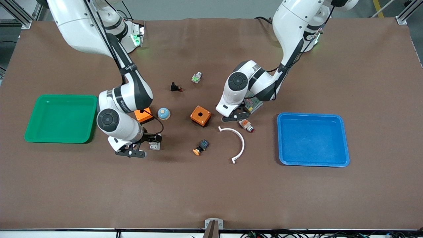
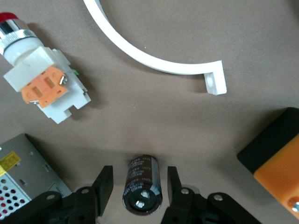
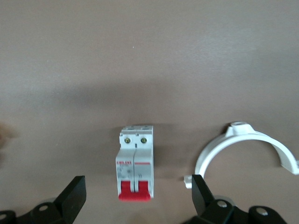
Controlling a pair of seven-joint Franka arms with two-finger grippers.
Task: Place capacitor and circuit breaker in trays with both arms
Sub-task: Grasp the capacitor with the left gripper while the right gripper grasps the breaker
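Progress stands at the pre-grasp stage; neither part is lifted or placed. The left gripper (image 2: 135, 191) is spread, its fingers straddling the small black cylindrical capacitor with a silvery end (image 2: 142, 185), which lies on the brown tabletop (image 1: 211, 191) beside the orange box (image 1: 200, 115). The right gripper (image 3: 135, 200) is spread wide over the white-grey rectangular circuit breaker with red toggles (image 3: 135, 163), also lying on the tabletop. Remaining: close, lift, carry to the green tray (image 1: 36, 132) and blue tray (image 1: 343, 162), both apparently empty.

Bright even overhead light, soft shadows under both arms – wrist views slightly soft, no glare
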